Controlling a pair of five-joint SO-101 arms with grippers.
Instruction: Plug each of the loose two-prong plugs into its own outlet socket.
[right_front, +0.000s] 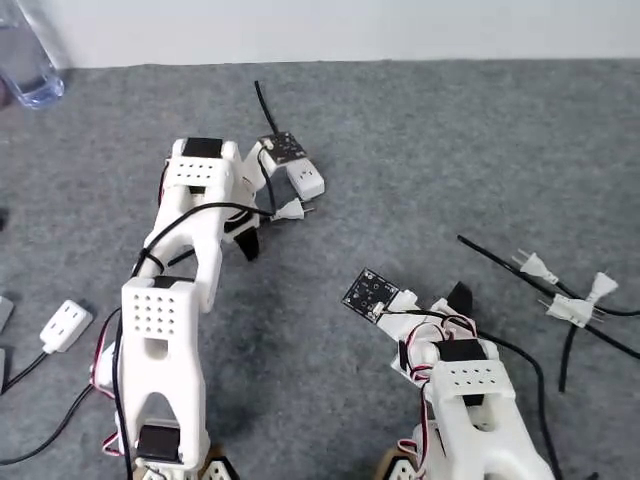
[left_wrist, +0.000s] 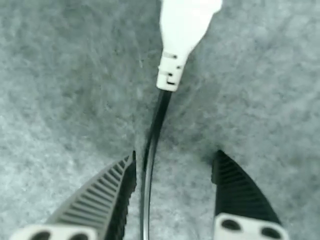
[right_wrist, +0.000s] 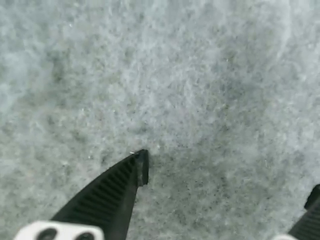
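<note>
While loose on carpet (left_wrist: 60, 75), white plug (left_wrist: 185, 25) (ribbed collar (left_wrist: 168, 75), black cord (left_wrist: 152, 135))

- Bench (right_front: 420, 150): grey felt-like cloth, matt and fuzzy.
- Two-prong plug (left_wrist: 183, 27): smooth white plastic; its cord (left_wrist: 155, 130) glossy black.
- Left arm's fingers (left_wrist: 107, 195): black ribbed matt plastic.

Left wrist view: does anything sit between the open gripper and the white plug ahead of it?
Nothing visible does. The left gripper is open over the grey mat. The black cable runs between its fingers, and the white plug lies just beyond them with only mat alongside.
</note>
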